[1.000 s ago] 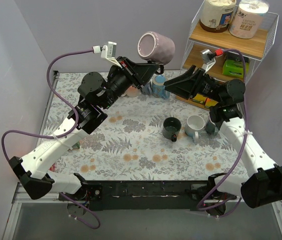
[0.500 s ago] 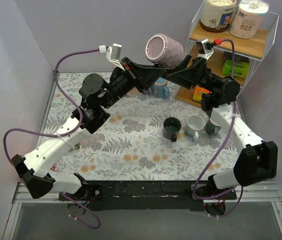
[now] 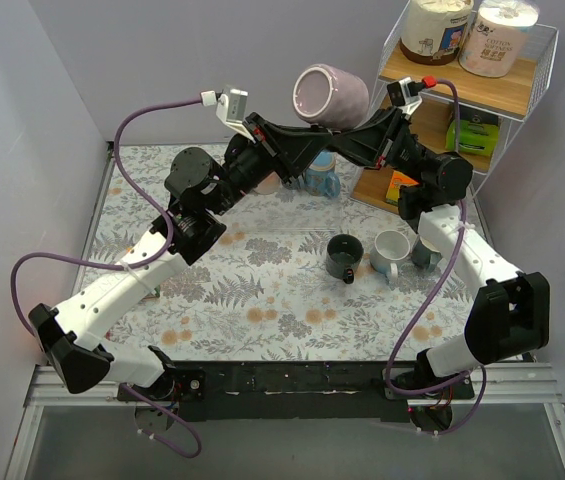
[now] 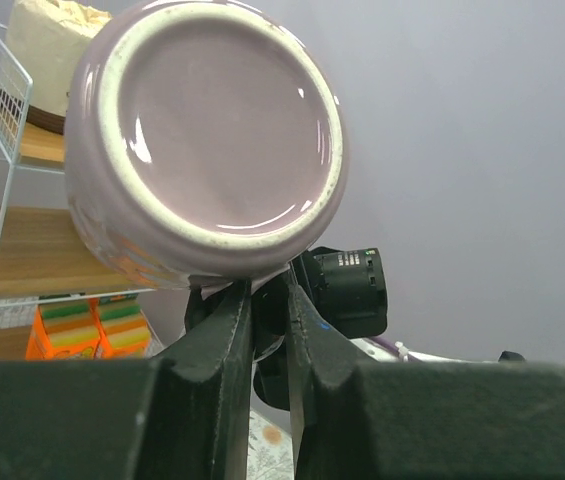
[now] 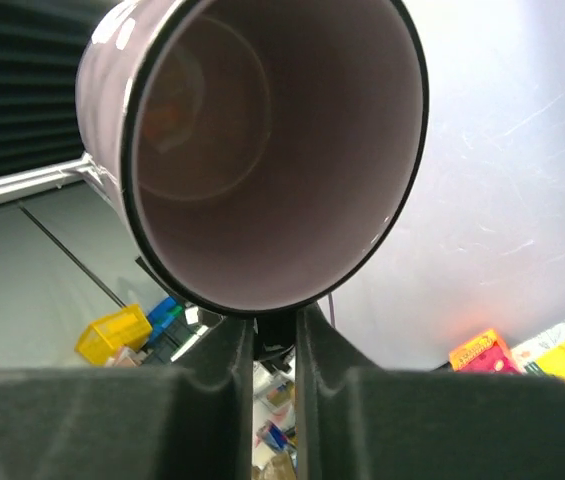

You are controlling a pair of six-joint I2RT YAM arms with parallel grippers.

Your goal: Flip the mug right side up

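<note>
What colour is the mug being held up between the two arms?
Pale pinkish-lilac mug, glossy; shows best in the left wrist view.

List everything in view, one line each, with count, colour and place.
lilac mug: 1, lilac, in the air on its side between both tools
green mug: 1, dark green, upright on the tablecloth, right of centre
white mug: 1, white, upright beside the green mug
blue mug: 1, blue, far side, below the lilac mug
wire shelf: 1, white with wooden boards, far right corner
tub: 1, cream, top board
paper roll: 1, white, beside the tub
green box: 1, green, second board
tablecloth: 1, pale fern print
left tool: 1, black, shut on the lilac mug
right tool: 1, black, closed at the lilac mug
</note>
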